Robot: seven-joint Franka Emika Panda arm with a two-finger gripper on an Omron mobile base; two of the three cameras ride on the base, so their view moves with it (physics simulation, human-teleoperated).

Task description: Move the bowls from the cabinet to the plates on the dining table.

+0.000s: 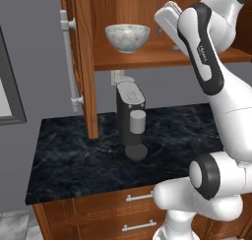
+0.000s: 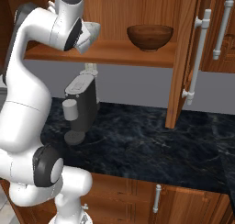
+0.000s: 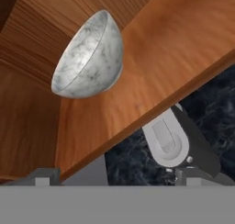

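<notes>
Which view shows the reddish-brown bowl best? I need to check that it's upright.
The right base view: the reddish-brown bowl stands upright and unblocked on the cabinet shelf. The left base and hand views give the marbled bowl instead.

Two round deep bowls, one white-grey marbled stone (image 1: pixel 127 37), one glossy reddish-brown (image 2: pixel 149 37), one dark grey coffee machine (image 1: pixel 131 118), two open wooden cabinet doors (image 1: pixel 82 62)

We saw a grey wall (image 1: pixel 34 62) behind a black marble counter (image 1: pixel 74 160) on reddish wooden drawers (image 1: pixel 113 209) with short silver handles; a dark coffee machine (image 1: pixel 131 118) stood on it, a framed pane (image 1: pixel 7 86) at far left.
</notes>
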